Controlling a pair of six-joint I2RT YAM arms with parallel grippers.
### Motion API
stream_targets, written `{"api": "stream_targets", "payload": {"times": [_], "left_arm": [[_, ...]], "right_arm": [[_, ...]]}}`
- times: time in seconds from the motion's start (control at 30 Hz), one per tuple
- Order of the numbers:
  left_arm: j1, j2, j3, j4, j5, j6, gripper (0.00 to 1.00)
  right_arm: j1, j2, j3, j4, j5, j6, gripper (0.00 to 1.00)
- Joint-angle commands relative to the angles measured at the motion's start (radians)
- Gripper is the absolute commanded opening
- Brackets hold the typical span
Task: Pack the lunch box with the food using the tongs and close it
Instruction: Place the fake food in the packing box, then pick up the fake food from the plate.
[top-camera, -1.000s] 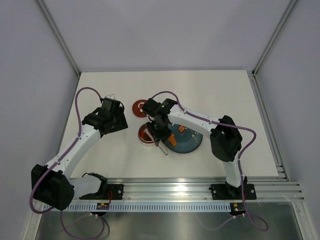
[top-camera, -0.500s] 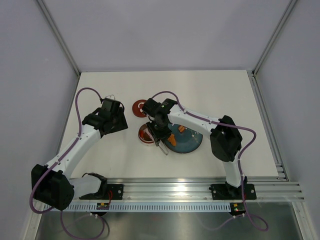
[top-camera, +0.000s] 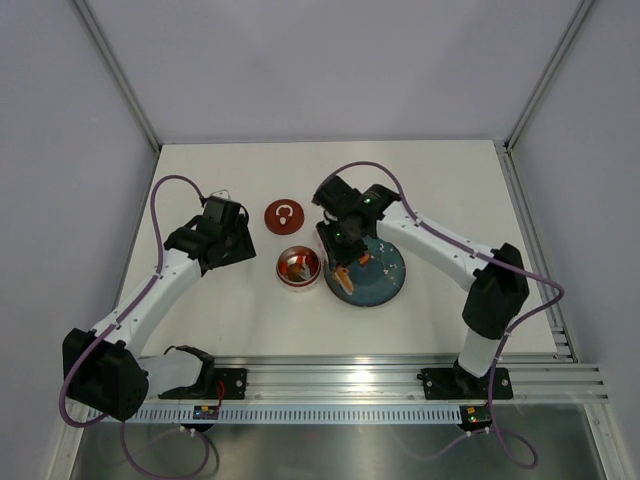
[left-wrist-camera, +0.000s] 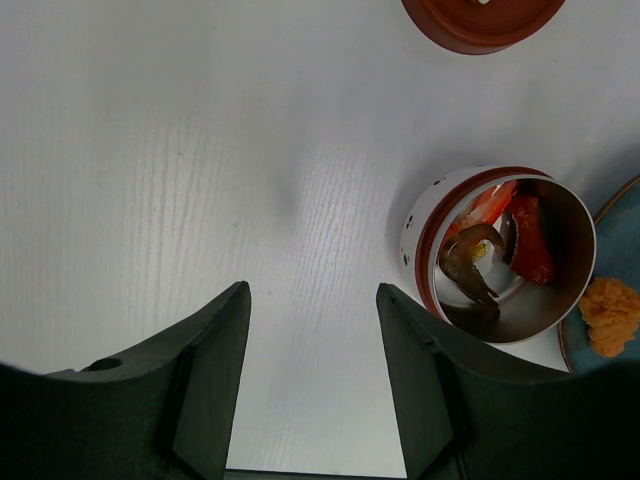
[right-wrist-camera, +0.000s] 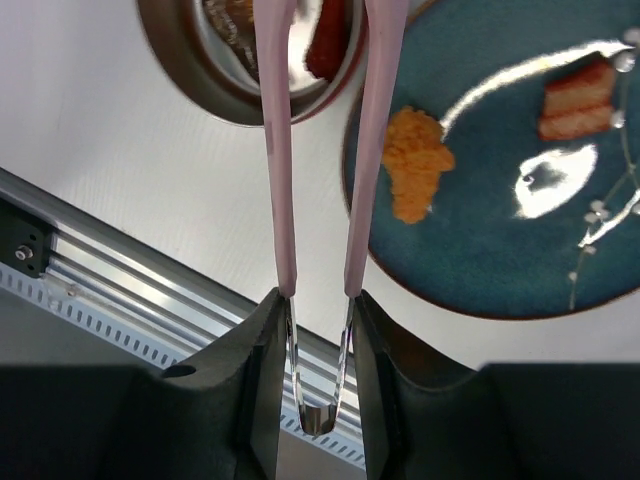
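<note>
**Top view.**
- Desk (top-camera: 430, 190): white.
- Lunch box (top-camera: 281, 270): open and upright, near the middle of the desk.
- Lid (top-camera: 284, 214): flat on the desk with its white loop up, just behind the lunch box and not touching it.
- Plate (top-camera: 390, 272): teal, just to the right of the lunch box.
- Left fingers (top-camera: 231, 243): left of the lunch box, apart from it.
- Right fingers (top-camera: 340, 248): above the plate's left edge.

**Left wrist view.**
- Left fingers (left-wrist-camera: 210, 390): spread wide with nothing between them, only bare desk.
- Lunch box (left-wrist-camera: 412, 235): ahead to the right. It holds 1 brown piece (left-wrist-camera: 470, 268), 1 red piece (left-wrist-camera: 530, 240) and more red beneath.
- Orange piece (left-wrist-camera: 610, 315): on the plate (left-wrist-camera: 625, 235), beside the lunch box.
- Lid (left-wrist-camera: 480, 12): at the top edge of the frame.

**Right wrist view.**
- Right fingers (right-wrist-camera: 255, 390): clamped on the tongs (right-wrist-camera: 375, 150) near their bend.
- Tongs: 2 pink arms pressed almost parallel, reaching out over the lunch box (right-wrist-camera: 175, 70). The tips are out of frame.
- Orange piece (right-wrist-camera: 415, 175): on the plate (right-wrist-camera: 500, 240), just right of the tongs and not held.
- Red-brown cube (right-wrist-camera: 580, 95): farther right on the plate.
- Rail (right-wrist-camera: 100, 270): aluminium, along the desk's near edge.
</note>
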Motion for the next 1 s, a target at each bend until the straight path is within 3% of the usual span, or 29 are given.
{"api": "stream_targets", "payload": {"times": [0.0,0.33,0.97], "left_arm": [[0.003,-0.014,0.024,0.024,-0.001,0.005,0.57],[0.003,-0.006,0.032,0.033,0.011,0.005,0.57],[0.002,-0.014,0.017,0.033,0.011,-0.001,0.57]], "right_arm": [[-0.103,-0.125,-0.100,0.005,0.032,0.011,0.36],[-0.221,-0.213,-0.417,0.080,0.006,0.014,0.37],[-0.225,-0.113,-0.462,0.151,-0.017,-0.003,0.41]]}}
